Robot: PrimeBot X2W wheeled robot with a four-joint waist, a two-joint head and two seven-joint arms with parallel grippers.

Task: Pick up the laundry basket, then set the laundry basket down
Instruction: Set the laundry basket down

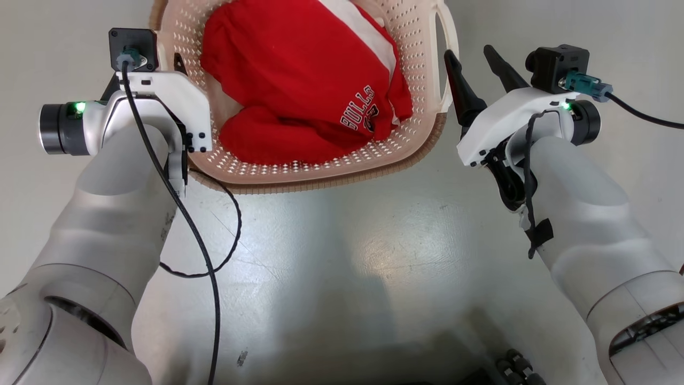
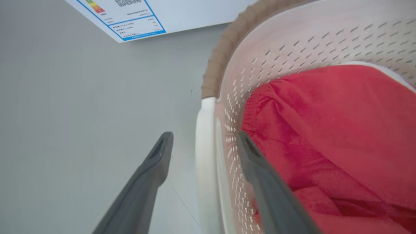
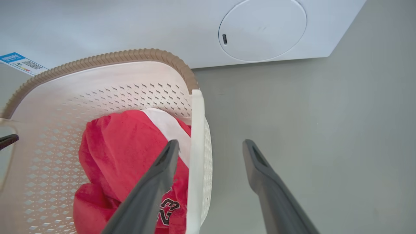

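While laundry basket (image 1: 320,171) sits upright, mouth up, handles (image 1: 450,32) spanning left-right

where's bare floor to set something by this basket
Bare grey floor lies between the arms, nearer than the cream perforated plastic laundry basket, and to its right, up to the white washer. Crowded: the basket's sides, where the left gripper and right gripper straddle its handles.

Bright, even light fills my head view. The glossy floor (image 1: 374,251) carries a soft glare patch at centre and my own shadow toward 6 o'clock. My wrist views bow at the edges, and the laundry basket (image 2: 224,48) rim looks soft at 12 o'clock.
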